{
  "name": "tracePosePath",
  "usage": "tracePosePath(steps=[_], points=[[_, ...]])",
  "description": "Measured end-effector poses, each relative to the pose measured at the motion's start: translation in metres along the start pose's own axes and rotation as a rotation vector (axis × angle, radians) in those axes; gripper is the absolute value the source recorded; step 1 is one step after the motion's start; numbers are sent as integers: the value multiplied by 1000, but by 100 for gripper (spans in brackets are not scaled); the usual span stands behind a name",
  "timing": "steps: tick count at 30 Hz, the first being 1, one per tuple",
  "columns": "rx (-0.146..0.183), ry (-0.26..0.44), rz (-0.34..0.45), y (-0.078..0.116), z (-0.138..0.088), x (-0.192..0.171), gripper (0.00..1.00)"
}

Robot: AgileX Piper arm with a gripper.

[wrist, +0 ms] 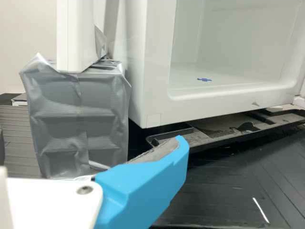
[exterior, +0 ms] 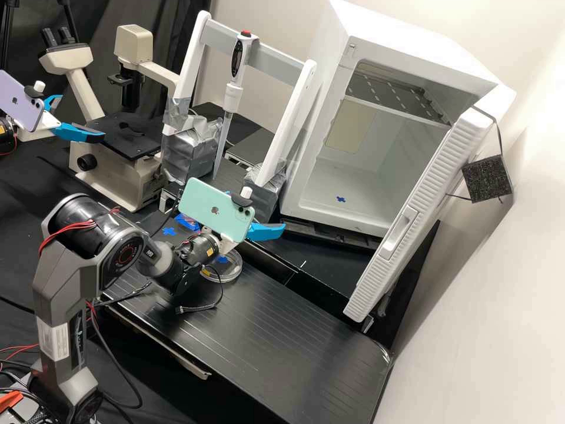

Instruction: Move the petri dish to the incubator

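The black worktop (exterior: 282,347) runs under the arm and out towards the incubator (exterior: 412,44); the incubator stands beyond it, its door (exterior: 436,176) swung wide, with 1 perforated shelf (exterior: 388,97) high inside and 1 blue cross (exterior: 341,199) on its floor; a dark foam block (exterior: 487,178) sits against the door's outer side. A cream microscope (exterior: 118,171) stands at the back; between it and the incubator is a white rack (exterior: 285,126) with taped grey feet, holding 1 upright pipette (exterior: 233,94). The claw (exterior: 257,210) is above the worktop, in front of the incubator, its 2 blue fingers spread apart and gripping nothing; the wrist view has 1 finger (wrist: 143,188) before the incubator's lower front edge, near a taped foot; a mint green phone (exterior: 215,207) is mounted over the claw. The petri dish (exterior: 236,272) lies flat on the worktop, partly hidden behind the wrist; a 2nd blue cross (exterior: 169,231) is near it.
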Motion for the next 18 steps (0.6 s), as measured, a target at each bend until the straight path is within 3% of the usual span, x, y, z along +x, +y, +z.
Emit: tracePosePath(steps=[11,14,18], points=[[-4,4,4,0,2,-4,100],[-12,4,19,4,6,-18,100],[8,12,64,11,13,-47,100]])
